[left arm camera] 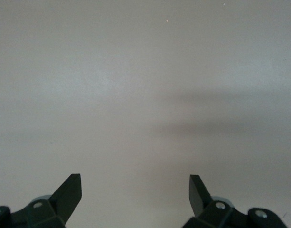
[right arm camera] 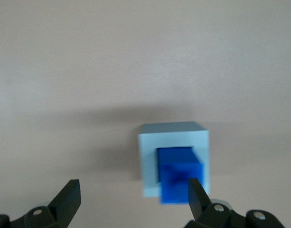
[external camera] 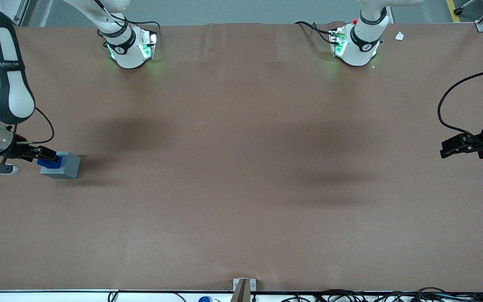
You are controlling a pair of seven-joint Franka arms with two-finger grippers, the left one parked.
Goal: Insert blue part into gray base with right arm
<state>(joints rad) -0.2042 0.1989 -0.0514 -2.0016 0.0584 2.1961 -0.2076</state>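
End effector [right arm camera: 131, 197] spread above blue part [right arm camera: 180, 179] in gray base [right arm camera: 173, 142].

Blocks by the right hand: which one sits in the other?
The blue part sits in the gray base, which is larger and has the recess. The open hand hangs just above them, holding nothing.

The front camera looks down from high at my whole brown table [external camera: 241, 167]. My wrist camera faces straight down, close over the gray base [right arm camera: 150, 161] holding the blue part [right arm camera: 178, 178]; both views share these. My parked arm's wrist camera sees only bare tabletop.
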